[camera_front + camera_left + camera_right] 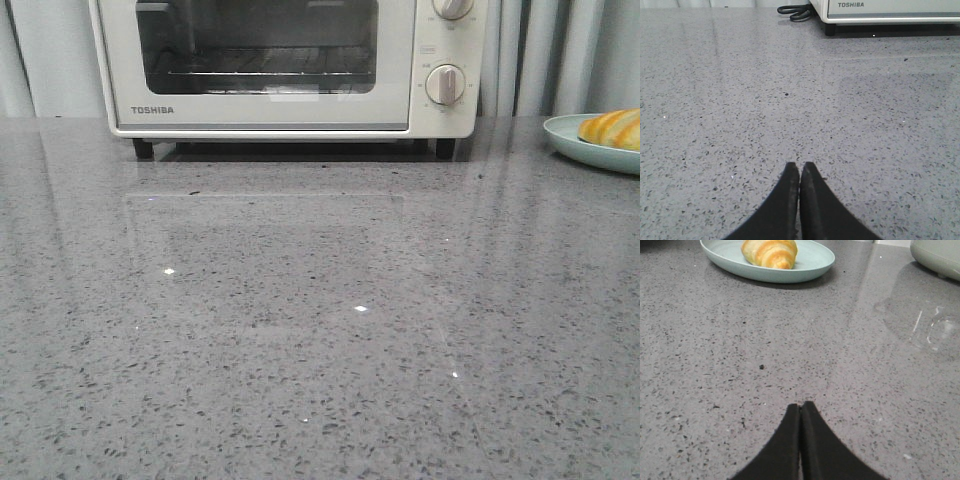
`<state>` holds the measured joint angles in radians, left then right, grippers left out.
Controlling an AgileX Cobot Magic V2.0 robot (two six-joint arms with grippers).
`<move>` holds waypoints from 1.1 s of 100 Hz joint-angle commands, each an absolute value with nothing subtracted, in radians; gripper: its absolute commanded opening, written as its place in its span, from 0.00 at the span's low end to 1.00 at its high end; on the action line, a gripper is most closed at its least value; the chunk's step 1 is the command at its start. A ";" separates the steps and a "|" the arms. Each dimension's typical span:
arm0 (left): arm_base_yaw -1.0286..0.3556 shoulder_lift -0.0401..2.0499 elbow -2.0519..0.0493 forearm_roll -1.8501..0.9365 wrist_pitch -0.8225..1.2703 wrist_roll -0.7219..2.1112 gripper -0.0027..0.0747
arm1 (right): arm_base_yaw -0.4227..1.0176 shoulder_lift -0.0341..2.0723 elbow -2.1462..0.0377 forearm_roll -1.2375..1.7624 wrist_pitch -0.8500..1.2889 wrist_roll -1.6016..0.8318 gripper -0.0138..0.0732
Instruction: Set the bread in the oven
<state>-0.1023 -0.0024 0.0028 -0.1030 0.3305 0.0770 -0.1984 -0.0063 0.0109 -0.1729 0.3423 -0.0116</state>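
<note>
The bread (612, 127), a golden-brown roll with pale stripes, lies on a pale green plate (572, 140) at the far right of the grey counter; it also shows in the right wrist view (770, 252). The cream-white Toshiba oven (430, 110) stands at the back, its glass door closed; its lower corner shows in the left wrist view (880, 10). My left gripper (800, 166) is shut and empty over bare counter. My right gripper (800, 405) is shut and empty, well short of the plate (810, 262). Neither gripper shows in the front view.
The speckled grey counter (300, 330) fills the foreground. A coiled black cord (795, 11) lies beside the oven's left foot. A pale rounded object (940, 257) stands at the right wrist view's upper right. Grey curtains hang behind the oven.
</note>
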 commanded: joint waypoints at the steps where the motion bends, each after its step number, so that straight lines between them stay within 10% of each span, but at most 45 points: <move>1: -0.102 -0.028 0.024 -0.114 0.260 0.067 0.01 | -0.196 -0.028 0.036 -0.176 0.319 -0.020 0.08; 110: -0.102 -0.028 0.024 -0.111 0.237 0.069 0.01 | -0.196 -0.028 0.036 -0.317 0.153 -0.020 0.08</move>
<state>-0.1023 -0.0024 0.0028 -0.1030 0.3277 0.0770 -0.1984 -0.0063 0.0109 -0.2407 0.3117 -0.0116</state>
